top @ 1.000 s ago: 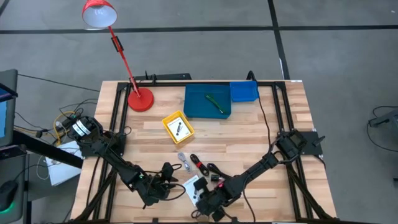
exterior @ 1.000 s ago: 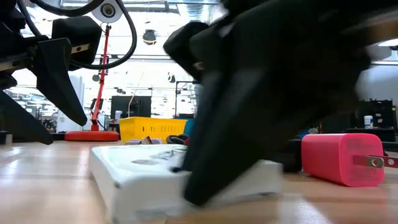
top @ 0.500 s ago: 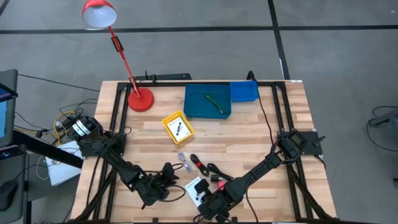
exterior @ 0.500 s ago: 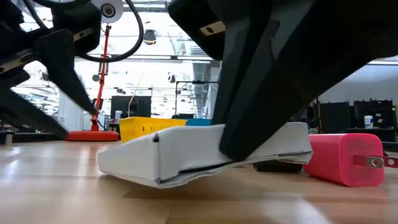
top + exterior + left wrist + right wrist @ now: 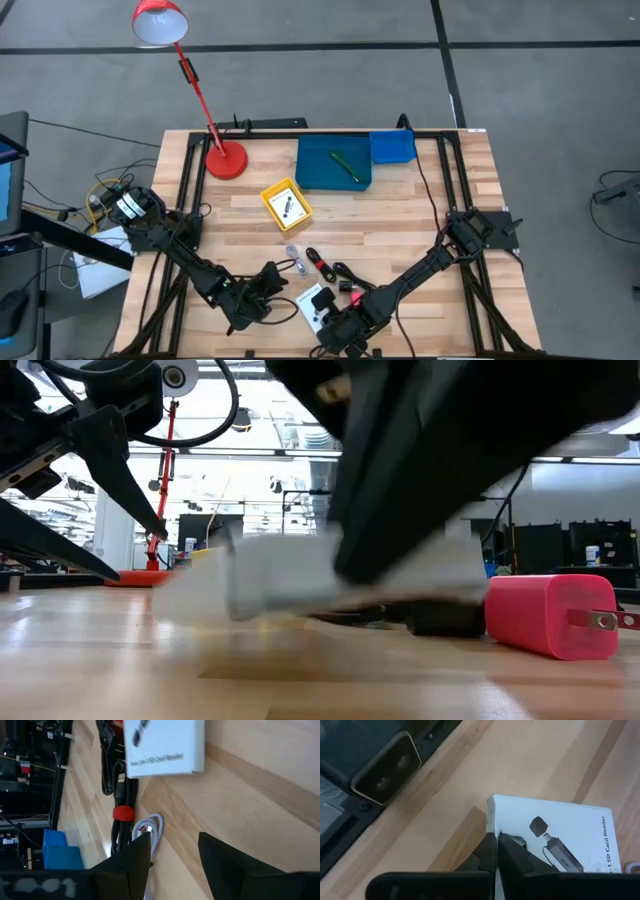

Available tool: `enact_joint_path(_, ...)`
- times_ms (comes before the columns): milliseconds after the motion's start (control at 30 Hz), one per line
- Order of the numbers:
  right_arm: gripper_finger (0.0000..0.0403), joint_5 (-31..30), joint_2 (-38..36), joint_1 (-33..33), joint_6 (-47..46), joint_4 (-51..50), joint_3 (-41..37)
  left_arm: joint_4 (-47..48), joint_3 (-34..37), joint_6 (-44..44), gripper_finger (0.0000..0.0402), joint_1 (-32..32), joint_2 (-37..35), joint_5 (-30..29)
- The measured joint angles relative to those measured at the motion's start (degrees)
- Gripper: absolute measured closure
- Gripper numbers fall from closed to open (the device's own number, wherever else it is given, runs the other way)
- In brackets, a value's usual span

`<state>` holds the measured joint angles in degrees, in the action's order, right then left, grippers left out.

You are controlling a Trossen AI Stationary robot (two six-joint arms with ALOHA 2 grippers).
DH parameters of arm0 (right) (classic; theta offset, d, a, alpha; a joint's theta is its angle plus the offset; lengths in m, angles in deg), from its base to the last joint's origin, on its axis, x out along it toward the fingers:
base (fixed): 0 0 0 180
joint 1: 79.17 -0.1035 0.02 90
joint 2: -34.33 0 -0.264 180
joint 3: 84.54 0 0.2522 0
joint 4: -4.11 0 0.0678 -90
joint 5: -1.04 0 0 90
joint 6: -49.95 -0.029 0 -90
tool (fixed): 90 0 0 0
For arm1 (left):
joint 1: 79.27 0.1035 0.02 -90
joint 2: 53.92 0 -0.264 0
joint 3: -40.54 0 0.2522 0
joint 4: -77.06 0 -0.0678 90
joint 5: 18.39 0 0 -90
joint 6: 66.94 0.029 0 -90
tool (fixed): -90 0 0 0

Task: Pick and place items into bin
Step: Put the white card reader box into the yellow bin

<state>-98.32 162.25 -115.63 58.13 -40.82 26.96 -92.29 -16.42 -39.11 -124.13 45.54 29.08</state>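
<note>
White box (image 5: 555, 840) edge pinched in right gripper (image 5: 496, 851); left gripper (image 5: 175, 855) parted, empty.

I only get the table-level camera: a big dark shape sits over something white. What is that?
Observer: The right wrist camera shows a white box printed with a card reader. The right claw pinches its edge.
Visitor: Is the other arm helping?
Observer: No. The left wrist camera shows the left claw open and holding nothing, short of the box.
Visitor: Where would the box go?
Observer: Probably the blue bin on the far side of the table. From above, a green pen already lies in it.
</note>
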Motion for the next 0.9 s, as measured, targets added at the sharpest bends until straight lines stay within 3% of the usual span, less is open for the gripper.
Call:
enact_joint_path(667,0.0403,-3.4,-0.2,-0.2,4.5,-0.3,6.8,-1.0,0.0,11.7,0.0241,0.0,0.0,-6.0)
enact_joint_path(900,0.0403,-4.3,-0.2,0.2,5.4,-0.1,7.1,-7.1,0.0,17.4,0.0241,0.0,0.0,-6.7)
